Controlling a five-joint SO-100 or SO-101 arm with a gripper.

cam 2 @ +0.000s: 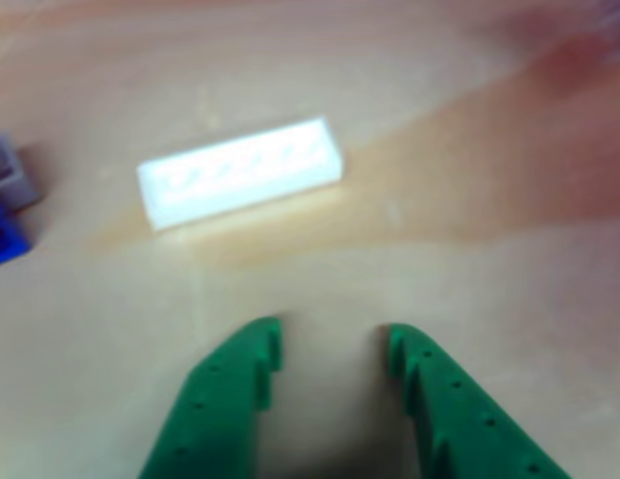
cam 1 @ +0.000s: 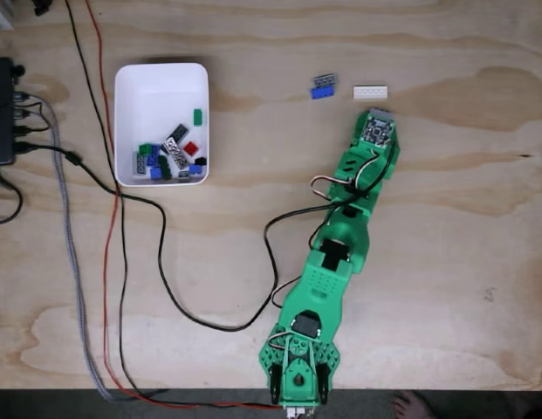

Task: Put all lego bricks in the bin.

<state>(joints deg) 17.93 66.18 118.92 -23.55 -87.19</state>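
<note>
A white lego brick (cam 1: 370, 92) lies on the wooden table, with a grey and blue pair of bricks (cam 1: 323, 86) just left of it. The white bin (cam 1: 161, 78) at upper left holds several bricks (cam 1: 170, 155) in green, blue, grey, red and black. My green arm reaches up from the bottom edge, its gripper end (cam 1: 379, 118) just below the white brick. In the other view the white brick (cam 2: 240, 172) lies ahead of my gripper (cam 2: 334, 344), which is open with nothing between its green fingers (cam 2: 240, 374). The grey and blue bricks (cam 2: 5, 200) show at the left edge.
A black box (cam 1: 2, 109) with plugged cables sits at the left edge. Black, red and grey cables (cam 1: 113, 218) run down the table past the bin's left side and curl toward my arm base (cam 1: 301, 367). A person's foot (cam 1: 415, 406) shows below the table edge.
</note>
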